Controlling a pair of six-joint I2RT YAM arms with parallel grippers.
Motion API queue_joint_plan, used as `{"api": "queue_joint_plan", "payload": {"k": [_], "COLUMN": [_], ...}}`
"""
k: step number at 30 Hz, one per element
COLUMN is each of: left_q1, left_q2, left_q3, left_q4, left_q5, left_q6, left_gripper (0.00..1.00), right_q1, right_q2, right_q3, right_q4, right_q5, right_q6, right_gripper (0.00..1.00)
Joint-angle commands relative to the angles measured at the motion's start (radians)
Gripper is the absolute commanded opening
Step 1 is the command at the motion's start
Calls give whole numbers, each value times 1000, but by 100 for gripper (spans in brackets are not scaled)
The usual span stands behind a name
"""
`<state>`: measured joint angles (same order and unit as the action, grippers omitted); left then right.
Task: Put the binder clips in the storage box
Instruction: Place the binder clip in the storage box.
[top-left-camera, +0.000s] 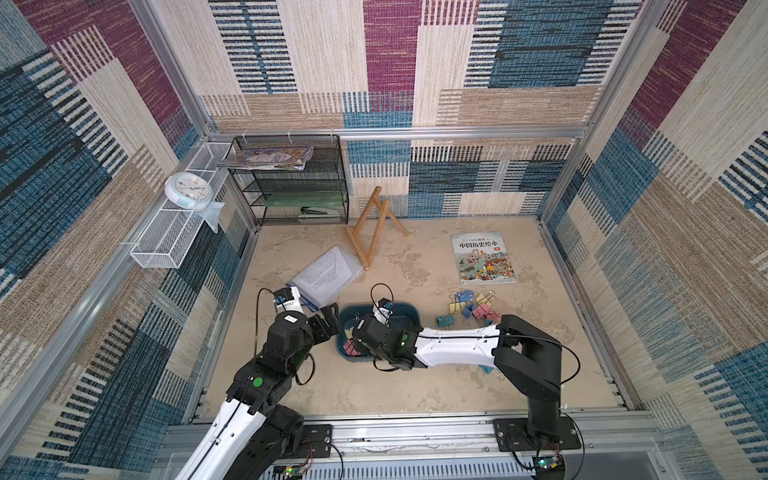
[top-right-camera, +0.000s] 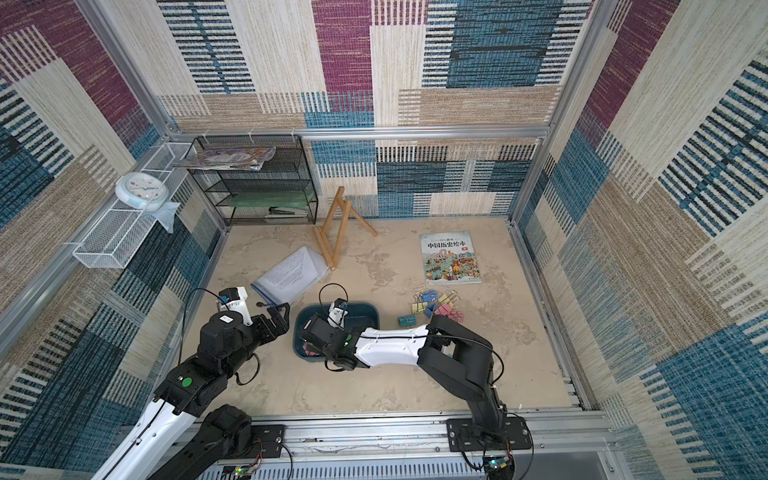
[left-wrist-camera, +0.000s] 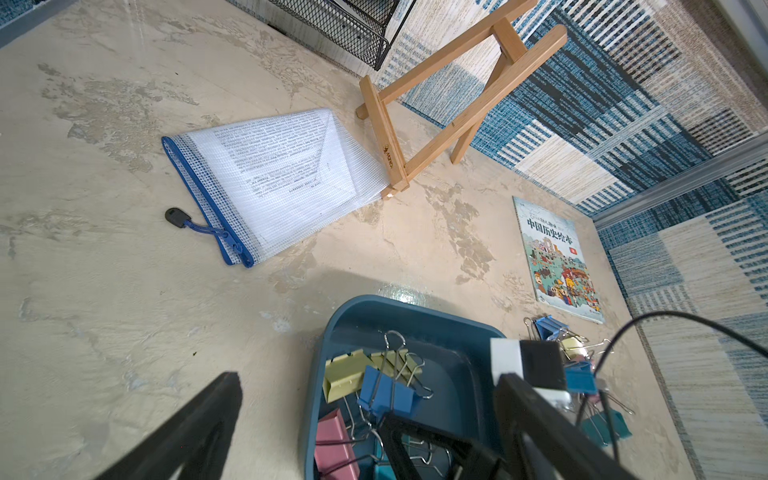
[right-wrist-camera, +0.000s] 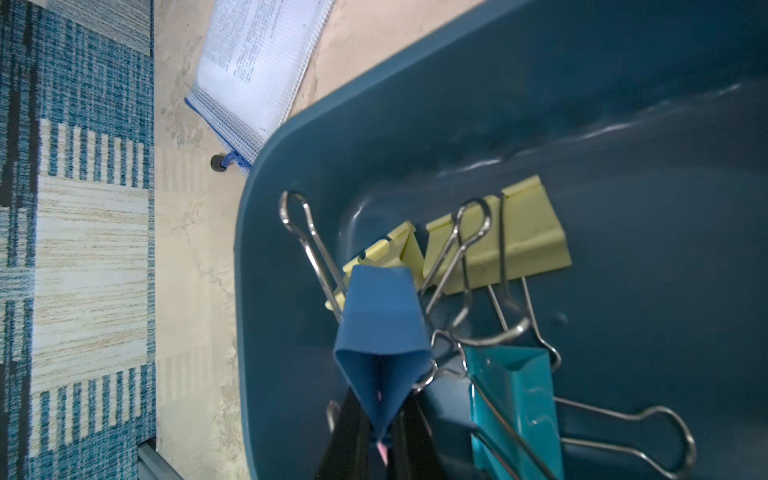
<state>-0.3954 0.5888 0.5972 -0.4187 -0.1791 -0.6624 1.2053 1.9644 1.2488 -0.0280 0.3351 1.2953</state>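
While right gripper (right-wrist-camera: 380, 432) clamps blue clip (right-wrist-camera: 382, 332) above storage box (right-wrist-camera: 270, 174) corner, left gripper (top-left-camera: 328, 318) idle, jaws apart; risk on release: clip snags binder clips (right-wrist-camera: 494, 249) below or hops low wall

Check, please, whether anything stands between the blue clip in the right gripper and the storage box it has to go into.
Nothing visible does. The right gripper holds the blue clip over the storage box; only yellow, pink and teal clips lie on its floor nearby.
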Motion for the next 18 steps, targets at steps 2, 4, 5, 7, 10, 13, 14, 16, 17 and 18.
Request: {"api": "queue_joint_plan", "payload": {"k": [2,4,5,7,10,13,14,16,17,18], "left_q1": [1,1,1,1,1,2,2,1,2,1], "left_q2": [-4,-4,-4,-6,-4,-2,0,4,6,8], "left_q3": [1,0,-2,-6,-13,-17,-18,-17,-17,-17], "left_q4": [-11,-14,-15,-13,-4,6,8,11,14,16], "left_q5": [-9,-7,-10,-11,-7,-3,-2,-2,0,1], "left_q6": [17,18,19,18,9,5,4,5,5,4], "left_gripper": [99,99,99,99,99,99,99,99,99,99], "right_q1": [-1,0,0,0,0,2,2,2,2,1], "right_q2": [43,42,38,19,-33,-98,-123,-181,-214,-244], "right_q3": [34,26,18,-6,-55,-93,-107,-138,-157,-173], "right_q4": [0,-4,-2,9,43,44,39,30,32,33], "right_q5": [-15,-30,-38,-48,-57,-54,-47,-22,-3,13], "right_q6": [1,4,5,7,-1,-14,-14,-11,-16,-27], "right_gripper": [9,15,19,25,32,38,41,45,47,48]}}
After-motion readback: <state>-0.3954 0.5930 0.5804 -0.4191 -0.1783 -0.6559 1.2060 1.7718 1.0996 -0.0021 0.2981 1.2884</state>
